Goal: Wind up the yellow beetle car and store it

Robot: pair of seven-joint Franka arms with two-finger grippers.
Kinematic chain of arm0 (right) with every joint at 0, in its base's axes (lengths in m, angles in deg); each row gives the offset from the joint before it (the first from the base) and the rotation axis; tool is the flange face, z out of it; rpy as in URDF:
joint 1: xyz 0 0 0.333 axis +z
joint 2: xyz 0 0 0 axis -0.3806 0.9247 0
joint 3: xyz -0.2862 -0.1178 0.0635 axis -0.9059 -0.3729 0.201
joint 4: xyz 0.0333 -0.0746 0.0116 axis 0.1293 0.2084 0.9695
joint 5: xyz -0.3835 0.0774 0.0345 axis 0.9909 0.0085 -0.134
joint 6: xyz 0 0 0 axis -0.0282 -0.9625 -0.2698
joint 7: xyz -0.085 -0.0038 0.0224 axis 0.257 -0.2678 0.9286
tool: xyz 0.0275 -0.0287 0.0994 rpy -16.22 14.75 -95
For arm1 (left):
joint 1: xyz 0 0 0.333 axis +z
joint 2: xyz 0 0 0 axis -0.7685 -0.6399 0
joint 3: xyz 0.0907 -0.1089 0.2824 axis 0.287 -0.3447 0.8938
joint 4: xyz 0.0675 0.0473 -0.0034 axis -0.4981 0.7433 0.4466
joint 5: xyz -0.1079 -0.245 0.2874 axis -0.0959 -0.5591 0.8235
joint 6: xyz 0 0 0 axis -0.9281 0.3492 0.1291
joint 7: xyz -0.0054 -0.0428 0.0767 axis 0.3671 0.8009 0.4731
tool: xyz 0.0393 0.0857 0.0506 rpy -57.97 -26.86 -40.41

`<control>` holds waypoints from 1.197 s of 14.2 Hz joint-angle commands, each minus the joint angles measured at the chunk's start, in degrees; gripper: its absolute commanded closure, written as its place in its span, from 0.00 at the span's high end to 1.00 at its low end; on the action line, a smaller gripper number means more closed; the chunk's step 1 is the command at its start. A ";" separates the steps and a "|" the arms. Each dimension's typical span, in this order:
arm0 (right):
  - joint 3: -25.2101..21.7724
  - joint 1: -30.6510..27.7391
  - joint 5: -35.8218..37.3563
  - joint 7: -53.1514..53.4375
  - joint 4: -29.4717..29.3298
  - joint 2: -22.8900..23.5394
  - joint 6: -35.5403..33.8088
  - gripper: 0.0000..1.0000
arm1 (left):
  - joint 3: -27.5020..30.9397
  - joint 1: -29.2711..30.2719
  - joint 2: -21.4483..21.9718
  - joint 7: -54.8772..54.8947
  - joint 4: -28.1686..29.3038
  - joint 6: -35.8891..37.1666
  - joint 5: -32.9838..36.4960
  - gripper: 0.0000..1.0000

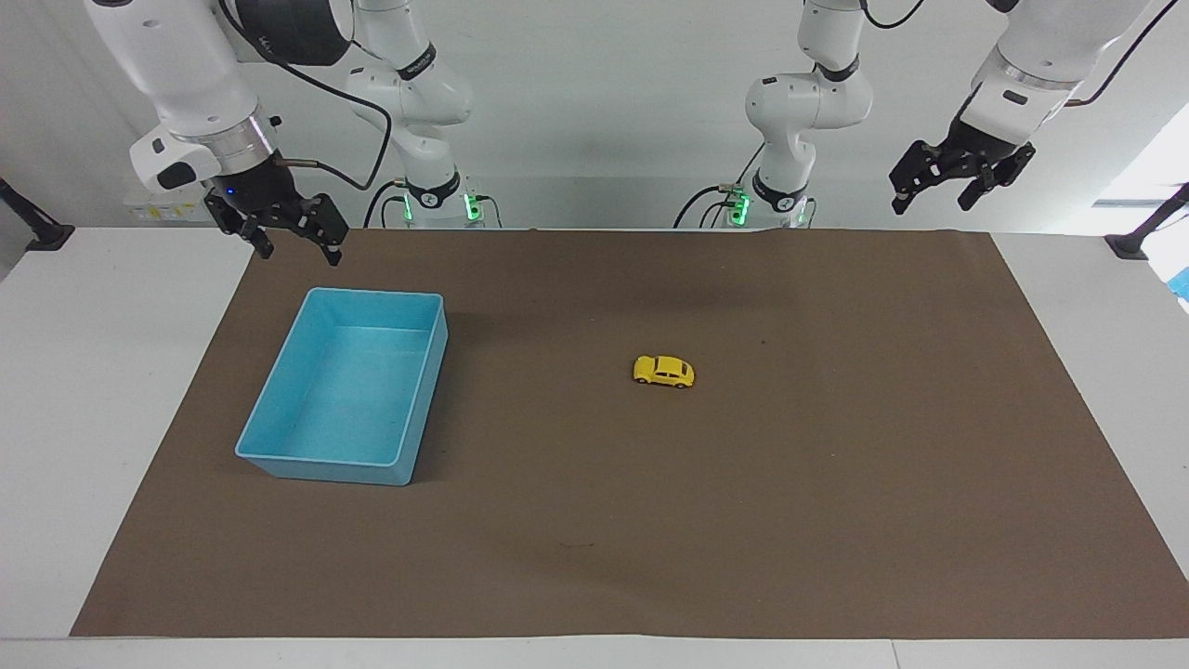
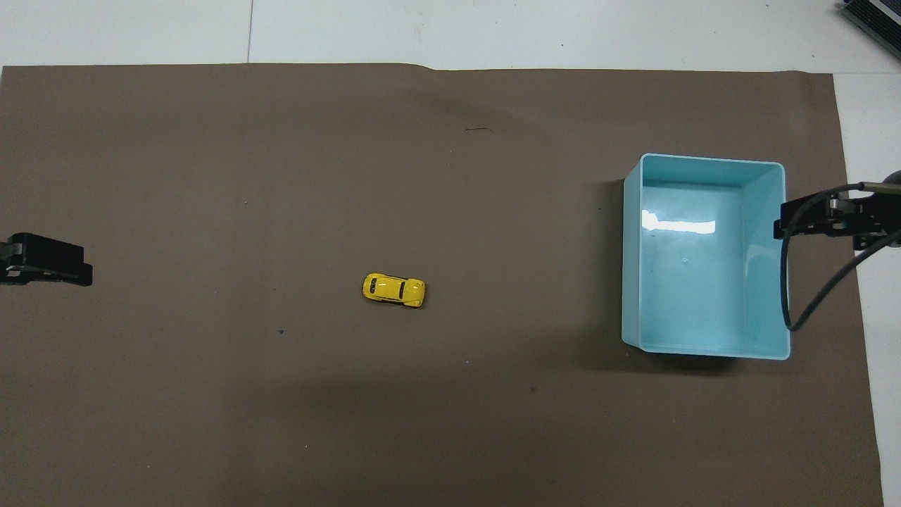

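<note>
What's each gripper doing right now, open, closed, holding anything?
Left gripper: open, empty, raised over its end of the table.
Right gripper: open, empty, above the bin's edge.

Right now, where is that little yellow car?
The yellow beetle car sits alone mid-mat on the brown mat, well apart from the blue bin, toward the left arm's end.

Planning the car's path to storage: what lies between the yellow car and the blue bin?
Nothing: in the overhead view only bare brown mat separates the yellow beetle car from the blue bin; the facing view agrees.
</note>
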 commanded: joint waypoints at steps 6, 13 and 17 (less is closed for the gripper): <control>0.19 -0.30 -0.89 -1.26 -1.12 0.53 -0.64 1.00 | -0.09 -1.43 2.30 -27.58 2.66 0.14 0.22 1.00; 0.19 -0.30 -0.89 -1.26 -1.12 0.61 -0.64 1.00 | -0.18 -1.70 2.22 -51.12 3.98 -2.65 0.22 1.00; 0.19 -0.39 -0.89 -1.26 -1.12 0.61 -0.64 1.00 | -0.18 -5.65 1.34 -61.33 6.71 -7.32 0.22 1.00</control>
